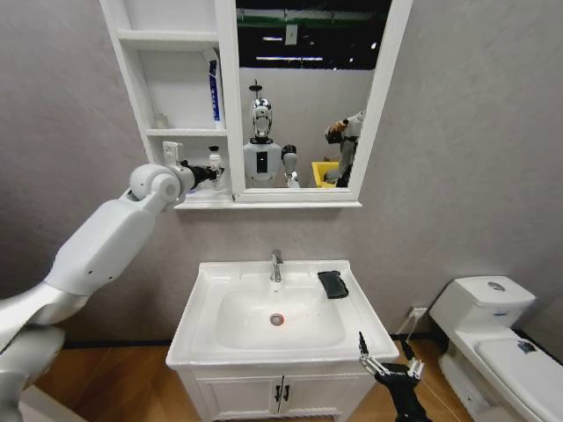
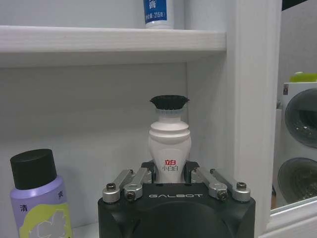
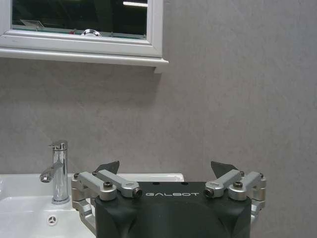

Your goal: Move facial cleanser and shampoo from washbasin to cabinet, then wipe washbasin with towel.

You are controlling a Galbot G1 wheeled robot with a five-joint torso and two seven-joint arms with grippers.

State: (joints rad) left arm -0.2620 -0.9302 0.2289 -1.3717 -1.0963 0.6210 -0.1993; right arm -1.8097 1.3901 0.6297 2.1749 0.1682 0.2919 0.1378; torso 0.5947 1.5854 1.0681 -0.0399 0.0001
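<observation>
Left gripper [image 2: 170,179] around white bottle [image 2: 169,144]

Towel [image 1: 332,284] on washbasin [image 1: 202,338] rim, right of tap [image 1: 276,265].

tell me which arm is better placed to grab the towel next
Right, likely: the right gripper hangs open at the washbasin's front corner, near the towel; the left gripper is up in the cabinet around a white bottle.

Left tool [image 1: 211,173] clamped, right tool [image 1: 384,362] spread.
</observation>
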